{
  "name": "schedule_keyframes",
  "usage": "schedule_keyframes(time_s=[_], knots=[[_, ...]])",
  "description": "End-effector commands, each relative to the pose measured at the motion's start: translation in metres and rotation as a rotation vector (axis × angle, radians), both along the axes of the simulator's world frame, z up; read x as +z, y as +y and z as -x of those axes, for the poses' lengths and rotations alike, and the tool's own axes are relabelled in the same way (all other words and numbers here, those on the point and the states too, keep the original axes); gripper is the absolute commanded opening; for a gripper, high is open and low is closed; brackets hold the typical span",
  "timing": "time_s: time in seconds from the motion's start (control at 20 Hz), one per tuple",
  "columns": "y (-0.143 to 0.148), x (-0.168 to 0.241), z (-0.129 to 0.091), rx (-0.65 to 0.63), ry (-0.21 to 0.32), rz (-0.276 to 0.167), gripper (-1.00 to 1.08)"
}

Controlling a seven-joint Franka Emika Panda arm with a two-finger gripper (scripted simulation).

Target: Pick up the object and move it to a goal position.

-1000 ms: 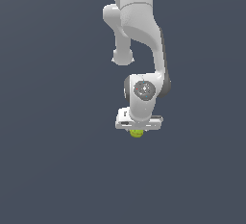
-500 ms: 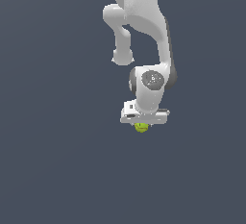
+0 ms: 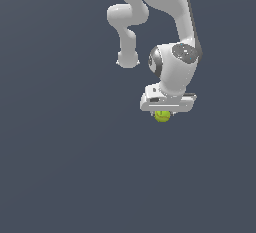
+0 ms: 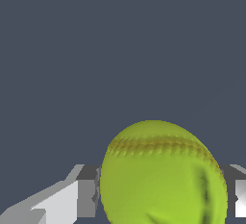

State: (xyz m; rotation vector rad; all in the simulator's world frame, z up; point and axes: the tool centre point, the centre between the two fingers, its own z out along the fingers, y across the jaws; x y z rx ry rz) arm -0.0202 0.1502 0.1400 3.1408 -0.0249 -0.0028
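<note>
The yellow-green ball (image 3: 162, 116) sits between the fingers of my white gripper (image 3: 163, 115), just under the hand, in the exterior view. The gripper is shut on it and holds it off the dark surface. In the wrist view the ball (image 4: 161, 175) fills the lower middle, with darker stitch-like markings across it, and a grey and white finger (image 4: 72, 196) shows on each side. The fingertips themselves show on either side of the ball.
The white arm (image 3: 170, 22) rises from the gripper to the top edge of the exterior view. Around it there is only a plain dark grey surface (image 3: 60, 167). No goal marker shows.
The arm has carried the ball up and toward the exterior view's right over the last second. The grip on the ball has stayed the same.
</note>
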Motion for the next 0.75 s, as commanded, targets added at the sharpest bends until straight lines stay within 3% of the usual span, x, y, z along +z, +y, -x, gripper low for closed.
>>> schedule_keyframes(time_s=[0.0,0.4,0.7], knots=[[0.017,0.021,0.011,0.0,-0.002,0.001,-1.0],[0.055,0.066,0.033,0.0,-0.002,0.001,-1.0],[0.066,0.078,0.039,0.0,-0.002,0.001,-1.0]])
